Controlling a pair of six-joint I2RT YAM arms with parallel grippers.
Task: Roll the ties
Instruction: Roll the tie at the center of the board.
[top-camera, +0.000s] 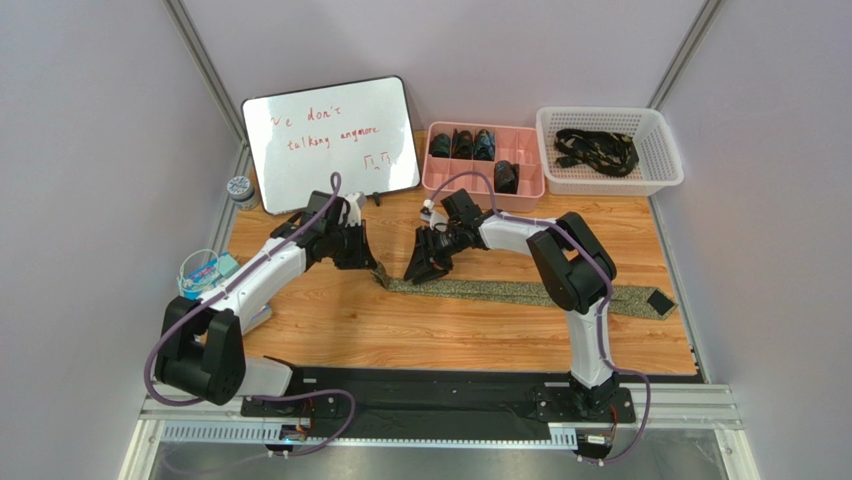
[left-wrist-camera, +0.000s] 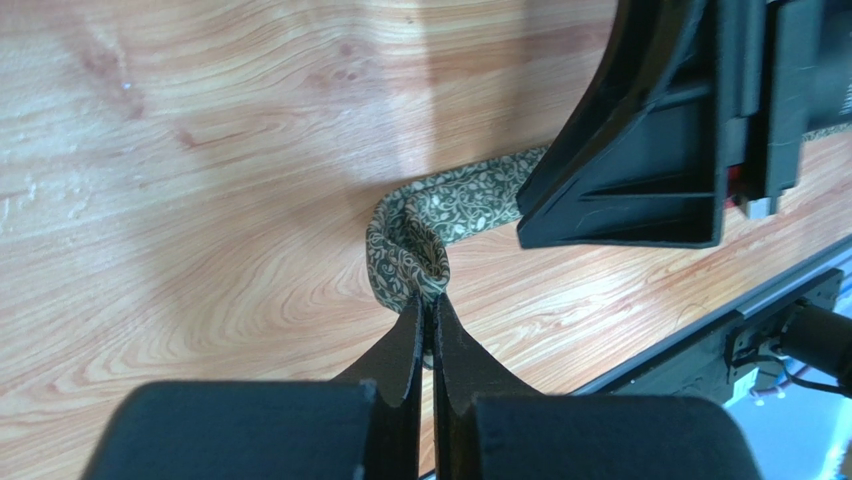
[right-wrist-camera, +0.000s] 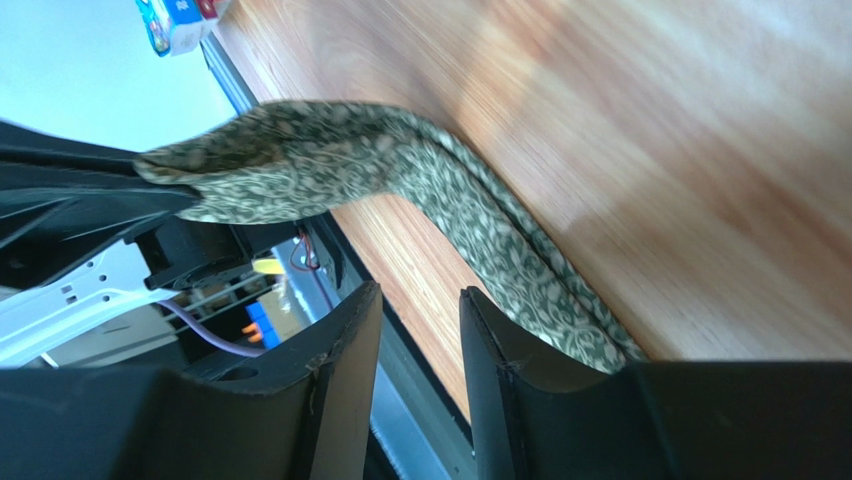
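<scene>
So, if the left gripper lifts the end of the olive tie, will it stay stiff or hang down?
Probably floppy: the olive tie buckles into a soft loop right where the left gripper pinches it. Likely light too, since the rest lies thin and flat on the table. It should not roll away.

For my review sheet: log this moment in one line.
left tool: shut on olive tie end | right tool: open, holding nothing | rest flat on table
</scene>
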